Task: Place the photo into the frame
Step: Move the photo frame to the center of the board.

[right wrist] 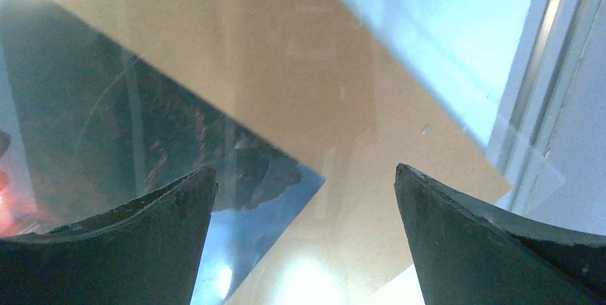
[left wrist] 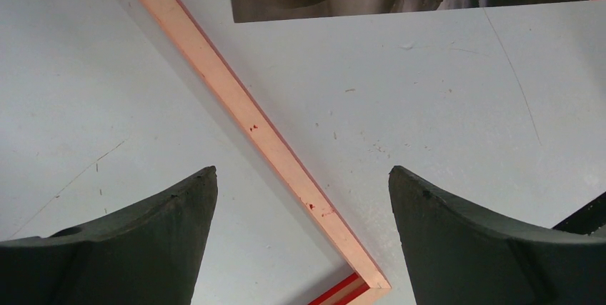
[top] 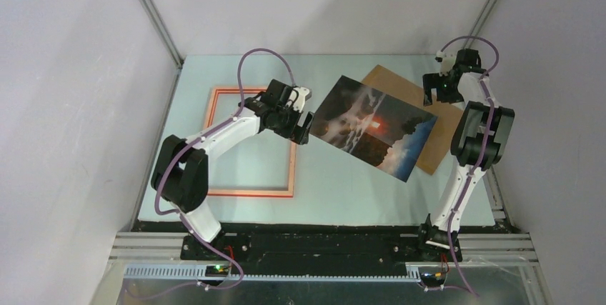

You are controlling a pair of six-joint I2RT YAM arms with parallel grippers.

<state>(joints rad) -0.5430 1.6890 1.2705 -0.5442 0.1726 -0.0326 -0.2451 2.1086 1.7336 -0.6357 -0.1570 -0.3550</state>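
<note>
Table (top: 336, 191): pale, flat, holds all items.
Frame (top: 250, 192): flat on left half of table, nothing inside it.
Photo (top: 371, 130): picture side up, skewed, centre-right, just beside frame's right rail, outside frame, right part overlapping board.
Board (top: 391, 82): brown, partly under photo, far right.
Left gripper (left wrist: 301, 176): above frame's right rail, jaws spread wide, holding nothing.
Right gripper (right wrist: 306, 173): above board and photo edge, jaws spread wide, empty.
</note>
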